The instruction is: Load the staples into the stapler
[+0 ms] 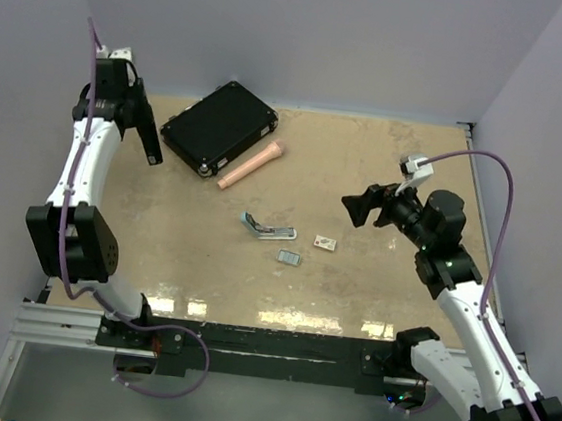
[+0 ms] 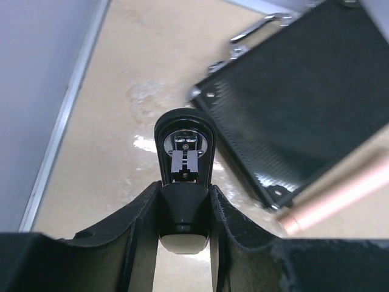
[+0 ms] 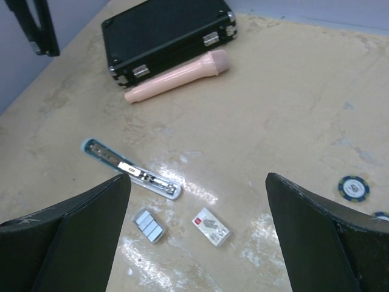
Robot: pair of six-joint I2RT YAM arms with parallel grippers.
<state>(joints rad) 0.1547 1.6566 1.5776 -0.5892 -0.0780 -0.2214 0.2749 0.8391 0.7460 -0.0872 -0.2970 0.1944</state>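
Note:
My left gripper (image 1: 151, 149) hangs above the table's far left and is shut on a black stapler (image 2: 183, 159), which points down out of its jaws (image 3: 37, 25). A light blue stapler (image 1: 267, 229) lies opened out flat on the table's middle (image 3: 130, 169). The staples (image 1: 288, 258) are a small grey ribbed block just in front of it (image 3: 149, 225). My right gripper (image 1: 358, 209) hovers to the right of them, open and holding nothing (image 3: 197, 177).
A black case (image 1: 219, 127) lies at the far left centre (image 2: 304, 91), a pink cylinder (image 1: 252, 165) beside it (image 3: 176, 76). A small white box (image 3: 212, 226) lies right of the staples. A blue poker chip (image 3: 353, 187) sits further right. Grey walls enclose the table (image 1: 423, 135).

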